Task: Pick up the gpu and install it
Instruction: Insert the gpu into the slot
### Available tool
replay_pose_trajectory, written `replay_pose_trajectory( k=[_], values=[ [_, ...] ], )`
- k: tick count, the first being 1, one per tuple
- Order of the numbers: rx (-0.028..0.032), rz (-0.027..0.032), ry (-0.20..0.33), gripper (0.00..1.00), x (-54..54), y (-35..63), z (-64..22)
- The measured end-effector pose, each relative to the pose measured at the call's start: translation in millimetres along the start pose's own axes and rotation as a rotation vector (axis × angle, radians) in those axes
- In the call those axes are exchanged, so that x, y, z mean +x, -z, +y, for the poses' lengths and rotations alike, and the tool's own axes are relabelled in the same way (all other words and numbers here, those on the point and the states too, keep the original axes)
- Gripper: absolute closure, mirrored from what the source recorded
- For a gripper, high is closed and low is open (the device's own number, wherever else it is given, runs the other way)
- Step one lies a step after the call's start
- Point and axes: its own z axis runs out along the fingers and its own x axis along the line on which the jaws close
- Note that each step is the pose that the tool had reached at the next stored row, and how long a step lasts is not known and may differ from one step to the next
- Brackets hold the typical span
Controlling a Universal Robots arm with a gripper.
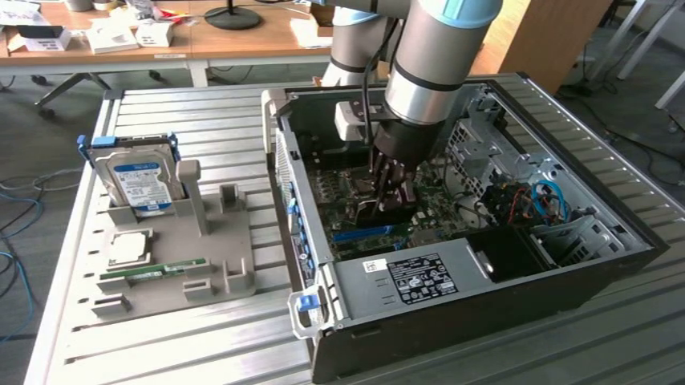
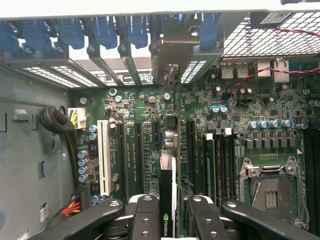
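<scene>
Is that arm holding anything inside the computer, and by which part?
Yes, the gpu: the fingers pinch its flat faces along the upper edge.

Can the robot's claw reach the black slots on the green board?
Probably yes. The gripper is down inside the open case, holding the gpu close over the slots, and nothing seems to lie between them.

Case open on top; pincer w/ gpu low over slots, cables crowd one side
</scene>
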Motion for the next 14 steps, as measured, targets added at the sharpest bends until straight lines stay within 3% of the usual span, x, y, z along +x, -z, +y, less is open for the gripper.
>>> replay_pose_trajectory(
  k=[14],
  values=[
    [-0.0001,0.0018,0.013,0.74,0.0,-0.9,0.0]
  ],
)
